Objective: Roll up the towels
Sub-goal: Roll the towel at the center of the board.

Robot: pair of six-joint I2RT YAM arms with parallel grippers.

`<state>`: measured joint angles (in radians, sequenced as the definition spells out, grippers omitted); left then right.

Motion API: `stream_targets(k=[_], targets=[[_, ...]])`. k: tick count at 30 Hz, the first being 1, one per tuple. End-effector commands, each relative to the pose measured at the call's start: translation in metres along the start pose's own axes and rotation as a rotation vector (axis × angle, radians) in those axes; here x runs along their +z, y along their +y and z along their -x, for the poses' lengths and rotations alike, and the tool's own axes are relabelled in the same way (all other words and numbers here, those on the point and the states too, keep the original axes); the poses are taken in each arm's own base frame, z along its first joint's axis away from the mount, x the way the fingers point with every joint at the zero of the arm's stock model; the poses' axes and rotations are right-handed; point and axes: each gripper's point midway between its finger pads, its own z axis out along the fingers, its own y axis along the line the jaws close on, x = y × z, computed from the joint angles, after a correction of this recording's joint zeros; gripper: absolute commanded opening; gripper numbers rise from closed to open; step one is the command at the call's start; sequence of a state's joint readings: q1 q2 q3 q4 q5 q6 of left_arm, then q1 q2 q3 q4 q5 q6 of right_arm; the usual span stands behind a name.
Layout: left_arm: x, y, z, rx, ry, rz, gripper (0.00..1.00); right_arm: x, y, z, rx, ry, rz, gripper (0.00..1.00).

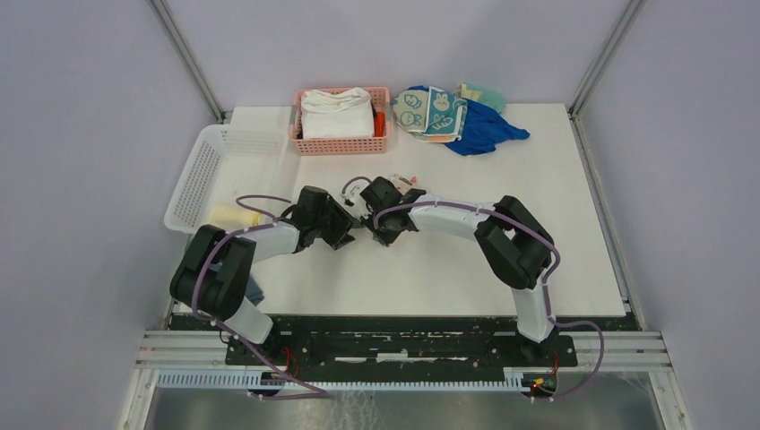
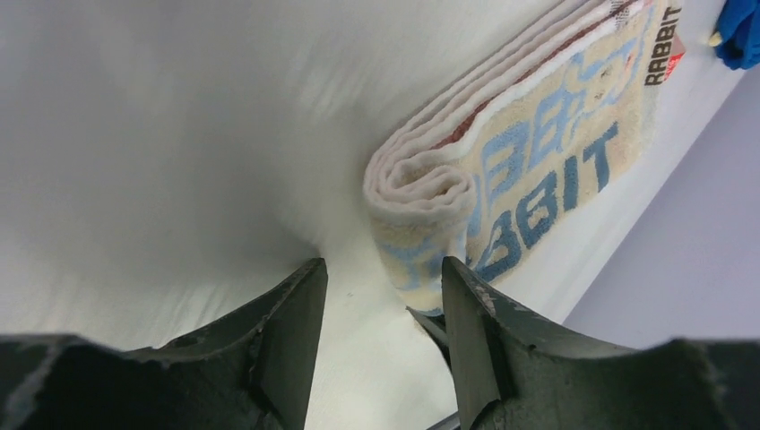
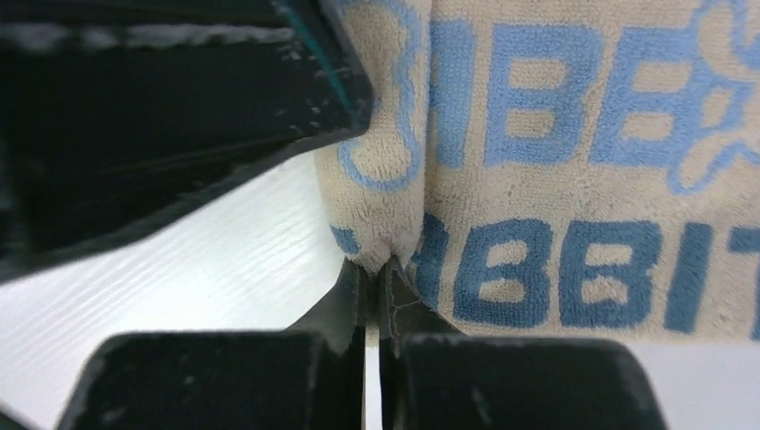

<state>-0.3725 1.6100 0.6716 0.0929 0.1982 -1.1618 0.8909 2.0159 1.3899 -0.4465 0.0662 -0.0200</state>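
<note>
A beige towel [image 2: 538, 143] with blue "RABBIT" lettering lies on the white table, its near end wound into a roll [image 2: 421, 193]. My left gripper [image 2: 381, 300] is open with bare table between its jaws; the roll end lies just off its right finger [image 2: 470, 322]. My right gripper [image 3: 381, 269] is shut, pinching a small fold of the same towel [image 3: 556, 179] at its edge. In the top view both grippers, left [image 1: 345, 228] and right [image 1: 375, 226], meet at mid-table and hide most of the towel. A yellow towel roll [image 1: 235, 215] lies in the white basket.
A white basket [image 1: 220, 166] stands at the left. A pink basket [image 1: 341, 143] holding a thick white folded cloth [image 1: 337, 114] is at the back. Beside it lies a pile with a rabbit-face towel [image 1: 428, 112] and a blue cloth [image 1: 488, 133].
</note>
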Motion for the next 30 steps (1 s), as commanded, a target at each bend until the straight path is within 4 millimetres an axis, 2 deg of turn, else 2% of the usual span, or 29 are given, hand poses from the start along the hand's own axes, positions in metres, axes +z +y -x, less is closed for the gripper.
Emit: stream_targets(k=[1,6,12,15,20,24,30], targets=[[-0.024,0.056,-0.001,0.062,-0.050,0.205,0.61,-0.014,0.066,-0.027,0.127,0.114,0.450,0.01],[-0.050,0.054,-0.003,0.067,-0.069,0.200,0.65,-0.043,0.076,0.005,0.288,0.010,0.711,0.01],[-0.063,0.050,-0.015,0.037,-0.040,0.153,0.67,-0.044,0.072,0.011,0.486,0.026,0.941,0.01],[-0.064,0.042,-0.016,0.034,-0.031,0.127,0.67,-0.039,0.070,0.008,0.558,0.050,0.976,0.01],[-0.061,0.031,-0.012,0.038,-0.033,0.100,0.66,-0.020,0.061,-0.010,0.681,0.124,0.955,0.01],[-0.047,0.033,-0.015,0.054,0.009,0.113,0.63,-0.006,0.057,-0.025,0.729,0.164,0.911,0.01],[-0.030,0.037,-0.010,0.075,0.009,0.149,0.57,0.004,0.052,-0.036,0.711,0.186,0.836,0.04]])
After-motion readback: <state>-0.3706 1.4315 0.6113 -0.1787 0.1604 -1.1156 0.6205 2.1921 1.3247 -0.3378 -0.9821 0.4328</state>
